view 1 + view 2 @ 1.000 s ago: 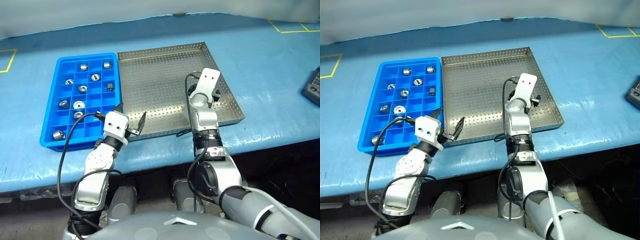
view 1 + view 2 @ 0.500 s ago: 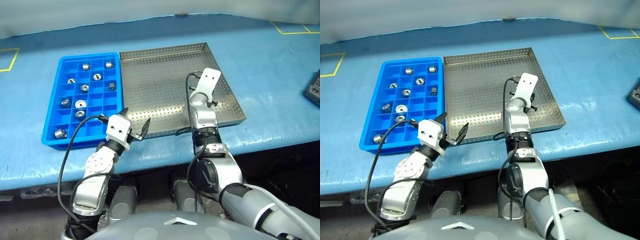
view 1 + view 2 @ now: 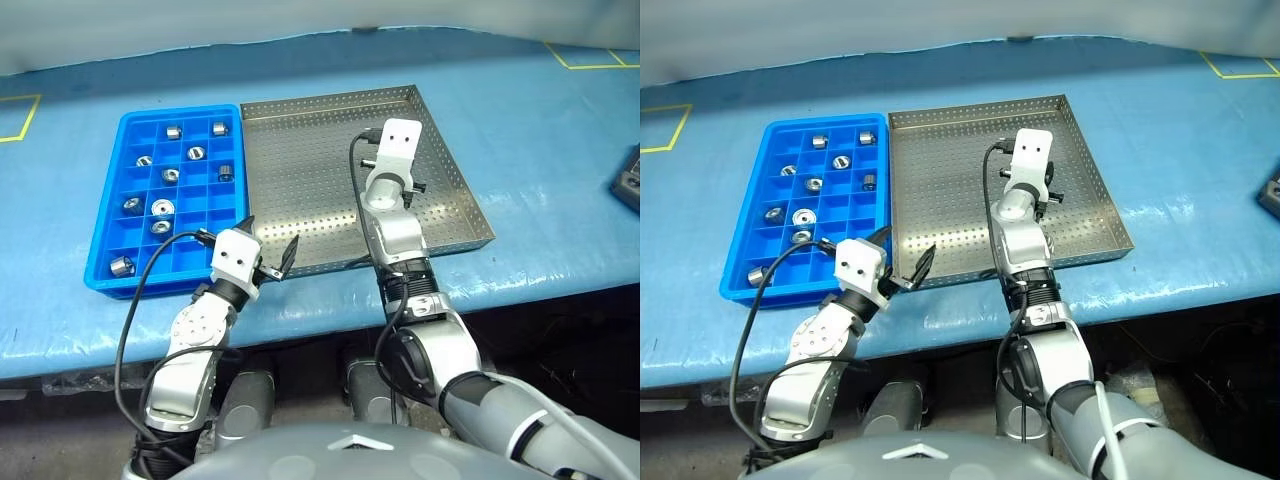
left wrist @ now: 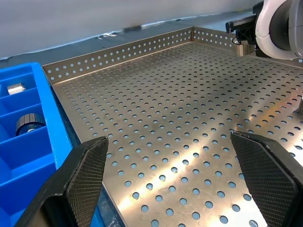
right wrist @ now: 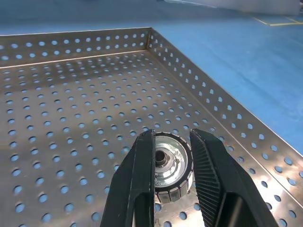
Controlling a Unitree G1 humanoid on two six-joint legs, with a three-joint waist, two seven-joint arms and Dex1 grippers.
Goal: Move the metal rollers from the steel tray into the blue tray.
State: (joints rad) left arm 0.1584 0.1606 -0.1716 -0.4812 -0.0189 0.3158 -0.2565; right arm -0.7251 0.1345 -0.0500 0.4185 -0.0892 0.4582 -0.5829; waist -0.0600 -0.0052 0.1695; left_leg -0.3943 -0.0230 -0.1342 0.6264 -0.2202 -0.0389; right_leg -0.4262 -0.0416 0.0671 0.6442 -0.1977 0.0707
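The steel tray (image 3: 300, 160) lies on the blue table, its perforated floor bare. Against its left side lies the blue tray (image 3: 104, 232), with several metal rollers (image 3: 158, 208) in its compartments. My right gripper (image 5: 171, 139) is shut on one metal roller (image 5: 168, 161), held a little above the steel tray's floor near its right rim. The left wrist view shows that roller (image 4: 242, 47) hanging clear of the floor. My left gripper (image 3: 268, 238) stands open and holds nothing, low over the steel tray's front left corner beside the blue tray.
A dark device (image 3: 628, 180) lies at the table's right edge. Yellow tape marks (image 3: 580, 55) run at the far right and far left. The table's front edge (image 3: 300, 310) passes just under both forearms.
My right gripper has shut on the roller, then risen and moved left over the steel tray. The left gripper has stayed put, still open.
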